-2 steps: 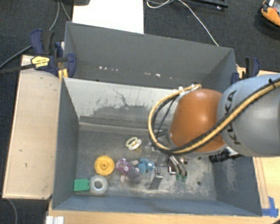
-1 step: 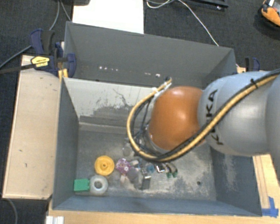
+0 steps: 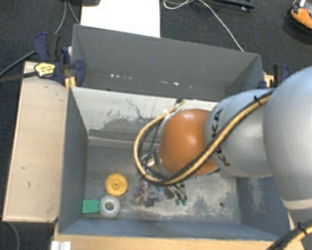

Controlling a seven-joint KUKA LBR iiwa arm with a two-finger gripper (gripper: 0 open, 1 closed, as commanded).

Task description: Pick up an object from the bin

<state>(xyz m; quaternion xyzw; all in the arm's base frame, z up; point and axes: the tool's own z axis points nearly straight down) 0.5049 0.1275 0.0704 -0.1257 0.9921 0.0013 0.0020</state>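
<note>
The arm [image 3: 288,135] reaches into the bin [image 3: 75,157] from the right. Its orange cover [image 3: 185,138] hangs over the middle of the floor, with a yellow-and-black cable [image 3: 144,134] looped round the cover's left side. Below the cover, the gripper [image 3: 149,196] is down low, at or just above the grey floor and a little toward the front wall. Its tip is mixed in with a small clutter of dark bits [image 3: 140,196], and these are too small and too shadowed to tell apart. It cannot be told whether the gripper is spread or pressed together, or whether it pinches anything. A few green specks [image 3: 181,201] lie just to the right of the tip. A yellow disc [image 3: 116,184] with a hole in its middle lies flat on the floor, near the gripper on its left and apart from it. Further left, close to the front wall, a white roll [image 3: 110,206] lies touching a green block [image 3: 90,206], and both are well clear of the gripper.
</note>
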